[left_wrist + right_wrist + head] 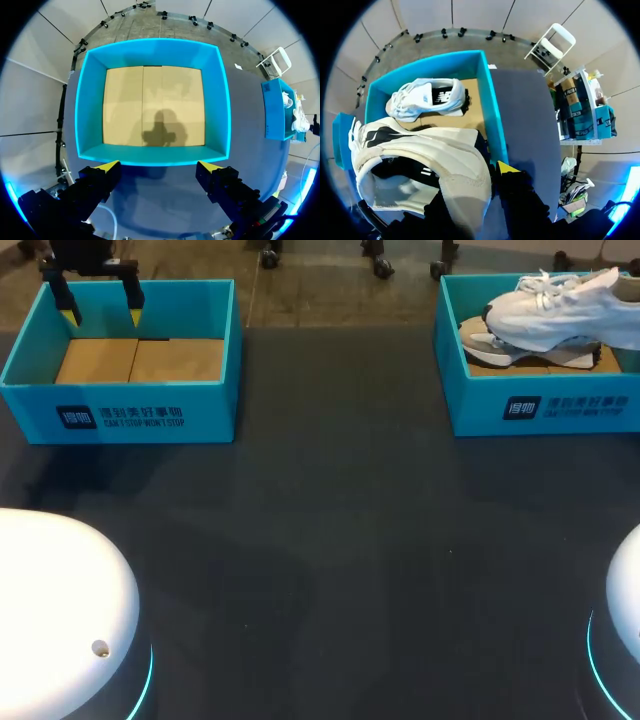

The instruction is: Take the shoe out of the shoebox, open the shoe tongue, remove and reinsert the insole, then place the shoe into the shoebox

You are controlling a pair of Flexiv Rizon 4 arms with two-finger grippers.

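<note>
Over the right teal shoebox (540, 405) hangs a white shoe (560, 305), toe toward the middle of the table. In the right wrist view my right gripper (492, 175) is shut on the heel wall of this shoe (420, 155); one yellow fingertip (507, 167) shows outside, the other is hidden inside the shoe. A second white shoe (427, 97) stands upright on the box floor, its sole (485, 340) showing under the held one. My left gripper (102, 312) hangs open over the empty left shoebox (130, 400), nothing between its fingers (107, 167).
The left box's cardboard floor (152, 105) is bare. Dark table (330, 540) stretches between the two boxes. The white arm bases (60, 610) sit at the near corners. The right box (275, 112) shows far off beside the left gripper.
</note>
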